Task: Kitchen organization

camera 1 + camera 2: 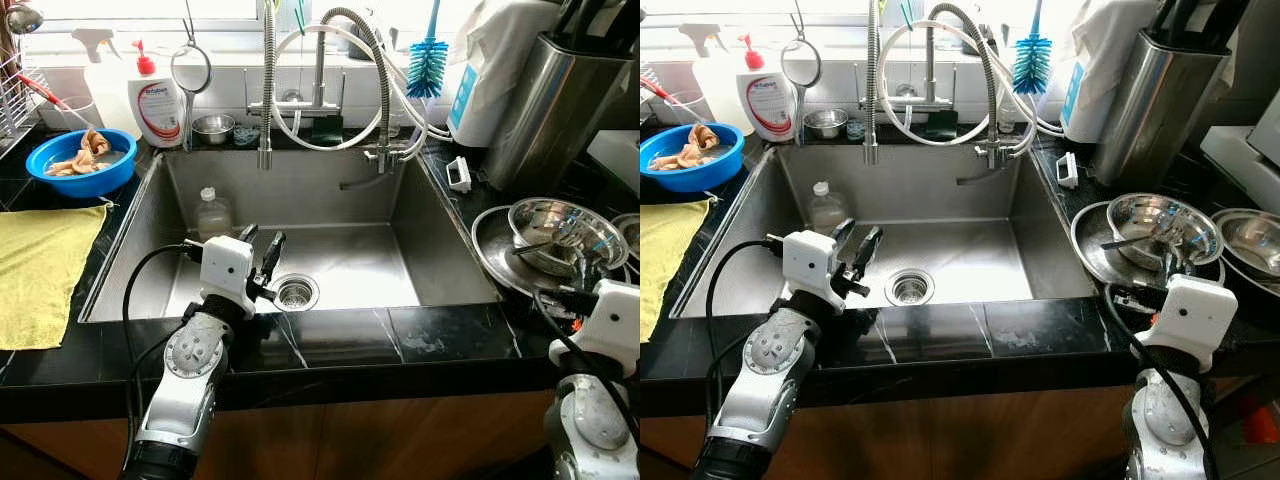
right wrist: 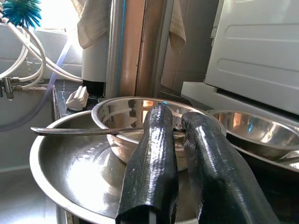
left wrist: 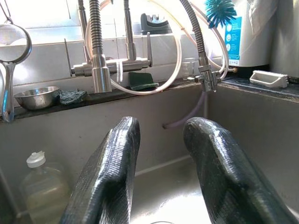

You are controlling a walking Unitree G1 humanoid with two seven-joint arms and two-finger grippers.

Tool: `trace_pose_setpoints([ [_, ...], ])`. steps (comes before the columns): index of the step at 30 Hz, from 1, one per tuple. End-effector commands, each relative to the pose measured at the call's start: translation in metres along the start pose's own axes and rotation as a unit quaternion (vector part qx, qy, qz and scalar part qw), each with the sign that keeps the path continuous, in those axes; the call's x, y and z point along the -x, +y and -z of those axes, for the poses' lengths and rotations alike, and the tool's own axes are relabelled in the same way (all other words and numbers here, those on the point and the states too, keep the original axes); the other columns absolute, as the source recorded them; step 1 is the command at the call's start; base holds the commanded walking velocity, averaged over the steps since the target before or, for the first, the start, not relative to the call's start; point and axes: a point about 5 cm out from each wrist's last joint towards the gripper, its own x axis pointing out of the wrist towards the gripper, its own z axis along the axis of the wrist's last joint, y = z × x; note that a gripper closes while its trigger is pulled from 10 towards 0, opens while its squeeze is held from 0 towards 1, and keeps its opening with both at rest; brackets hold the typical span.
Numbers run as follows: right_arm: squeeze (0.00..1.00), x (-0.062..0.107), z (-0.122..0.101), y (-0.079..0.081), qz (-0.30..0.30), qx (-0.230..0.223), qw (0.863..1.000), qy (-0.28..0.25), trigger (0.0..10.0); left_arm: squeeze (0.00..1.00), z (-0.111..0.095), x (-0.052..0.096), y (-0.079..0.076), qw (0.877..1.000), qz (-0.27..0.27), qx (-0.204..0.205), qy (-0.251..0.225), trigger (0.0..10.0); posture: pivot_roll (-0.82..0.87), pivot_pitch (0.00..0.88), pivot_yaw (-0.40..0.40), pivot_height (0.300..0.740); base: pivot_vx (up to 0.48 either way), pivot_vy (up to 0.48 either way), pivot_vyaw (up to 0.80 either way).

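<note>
Home kitchen: sink [image 1: 300, 200], faucet [image 1: 268, 90], bowls [image 1: 566, 232].

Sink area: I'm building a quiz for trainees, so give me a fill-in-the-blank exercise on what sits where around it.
1. The plastic bottle stands inside the ____.
2. The blue bowl sits on the counter behind the ____ cloth.
3. The left gripper hovers over the sink with its jaws ____.
4. The right gripper reaches toward the stacked ____ bowls.

Missing words: sink; yellow; open; steel
</note>
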Motion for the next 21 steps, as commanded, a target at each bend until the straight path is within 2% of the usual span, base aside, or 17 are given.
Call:
trace_pose_setpoints([
  [1, 0.00, -0.002, -0.011, -0.002, 0.002, 0.001, 1.000, -0.020, 10.0, 0.00, 0.000, -0.002, 0.002, 1.000, 0.000, -0.011, 0.002, 10.0, 0.01, 0.000, -0.047, 0.719, 0.000, 0.000, 0.00],
  [14, 0.00, -0.010, -0.028, 0.001, -0.006, -0.001, 0.999, -0.047, 10.0, 0.00, 0.000, -0.002, 0.003, 1.000, 0.003, -0.014, 0.000, 10.0, 0.01, 0.000, -0.044, 0.719, 0.000, 0.000, 0.00],
  [21, 0.00, -0.010, -0.030, 0.003, -0.013, -0.002, 0.999, -0.047, 10.0, 0.00, 0.000, -0.002, 0.002, 1.000, 0.005, -0.013, 0.000, 10.0, 0.02, 0.000, -0.044, 0.719, 0.000, 0.000, 0.00],
])
